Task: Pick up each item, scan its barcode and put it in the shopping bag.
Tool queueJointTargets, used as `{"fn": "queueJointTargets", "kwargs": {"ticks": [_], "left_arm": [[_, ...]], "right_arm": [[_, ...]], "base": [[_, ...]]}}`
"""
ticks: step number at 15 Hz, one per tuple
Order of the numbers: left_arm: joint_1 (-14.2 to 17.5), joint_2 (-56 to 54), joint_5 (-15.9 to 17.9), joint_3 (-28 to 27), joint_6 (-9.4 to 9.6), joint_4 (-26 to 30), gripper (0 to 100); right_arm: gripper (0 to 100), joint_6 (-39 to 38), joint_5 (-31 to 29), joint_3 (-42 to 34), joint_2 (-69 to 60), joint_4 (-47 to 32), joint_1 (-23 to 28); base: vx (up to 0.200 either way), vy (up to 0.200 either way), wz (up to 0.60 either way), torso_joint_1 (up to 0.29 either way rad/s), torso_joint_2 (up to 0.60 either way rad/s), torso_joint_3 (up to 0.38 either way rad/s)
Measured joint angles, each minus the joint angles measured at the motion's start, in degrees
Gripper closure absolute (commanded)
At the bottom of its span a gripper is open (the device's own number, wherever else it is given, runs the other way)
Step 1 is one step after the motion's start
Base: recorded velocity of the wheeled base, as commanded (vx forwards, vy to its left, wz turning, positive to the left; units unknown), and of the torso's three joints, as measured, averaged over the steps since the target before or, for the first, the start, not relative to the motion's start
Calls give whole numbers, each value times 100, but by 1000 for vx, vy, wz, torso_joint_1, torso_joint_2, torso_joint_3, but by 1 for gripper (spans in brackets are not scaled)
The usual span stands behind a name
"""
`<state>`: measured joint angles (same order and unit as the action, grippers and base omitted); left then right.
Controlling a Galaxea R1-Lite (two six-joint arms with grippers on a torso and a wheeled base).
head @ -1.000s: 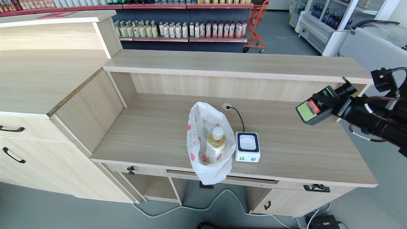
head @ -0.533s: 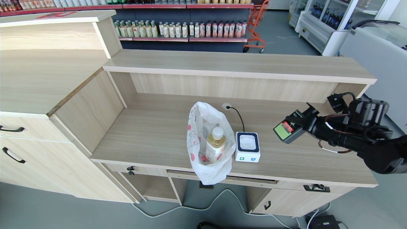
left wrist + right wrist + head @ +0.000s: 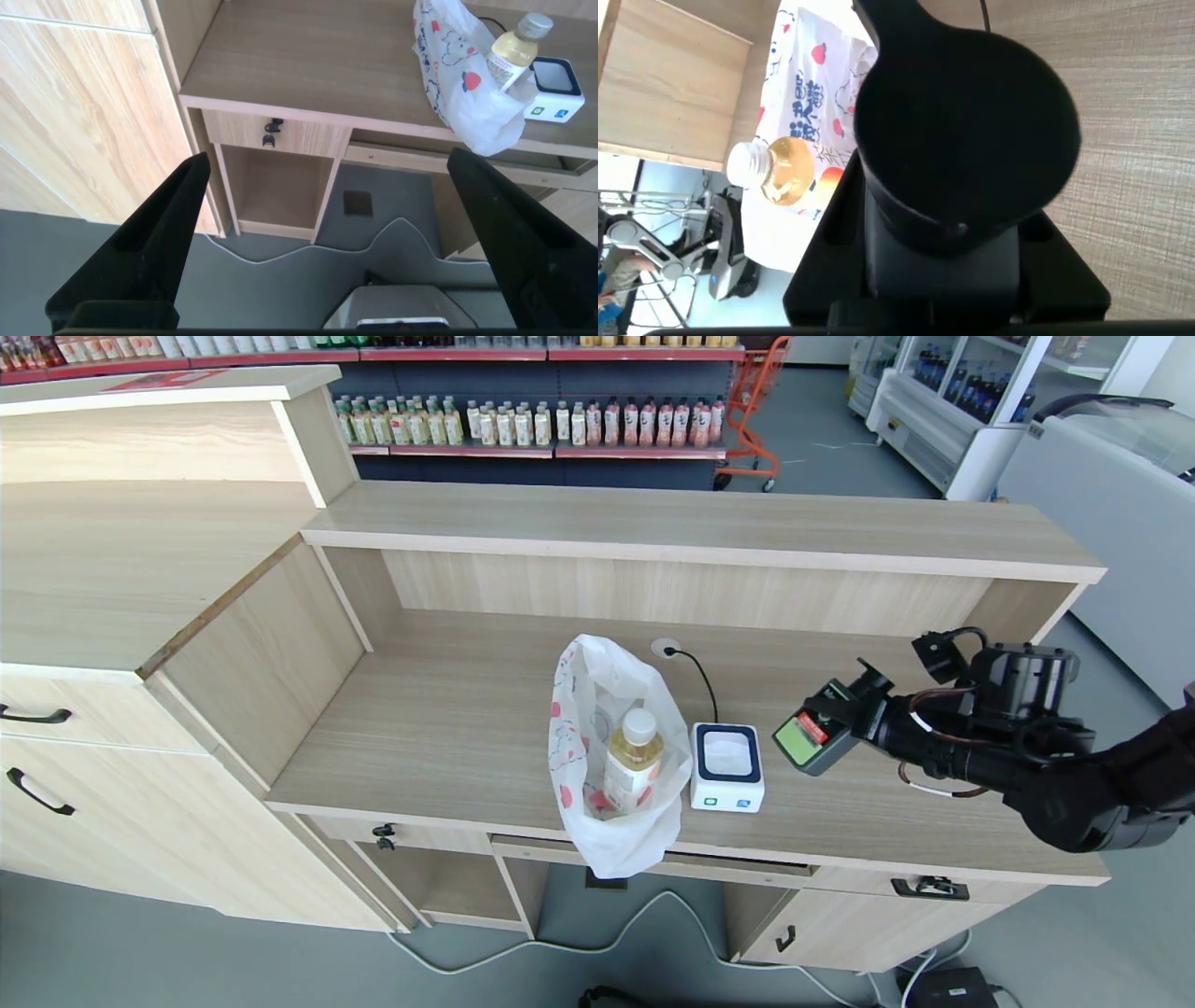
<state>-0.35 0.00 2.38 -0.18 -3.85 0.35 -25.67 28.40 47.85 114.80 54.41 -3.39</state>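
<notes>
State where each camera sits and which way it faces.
Head view: up high, looking forward and down at the desk; the right claw holds a dark item.
Left wrist view: above and in front of the desk, looking down at its front; the left claw stands open.
Right wrist view: above the desk, looking down past the dark item.
Shared: all three show the shopping bag and bottle.

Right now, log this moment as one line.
right gripper: shut on box, near scanner | left gripper: open | bag: bottle inside

Base of bottle (image 3: 635, 763) hidden inside shopping bag (image 3: 569, 775). Back end of green box (image 3: 801, 744) covered by right gripper (image 3: 833, 722) clamping it.
</notes>
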Motion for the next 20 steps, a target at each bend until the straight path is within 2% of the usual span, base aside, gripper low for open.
{"fn": "queueJointTargets", "kwargs": {"ticks": [4,20], "left_arm": [[0,0,0,0,0,-2,0],[0,0,0,0,0,0,0]], "right_arm": [[100,558,-16,83,194,-9,-35],[100,1140,-41,612,783,24,-402]], "base": [[0,0,0,0,0,0],[0,0,0,0,0,0]]}}
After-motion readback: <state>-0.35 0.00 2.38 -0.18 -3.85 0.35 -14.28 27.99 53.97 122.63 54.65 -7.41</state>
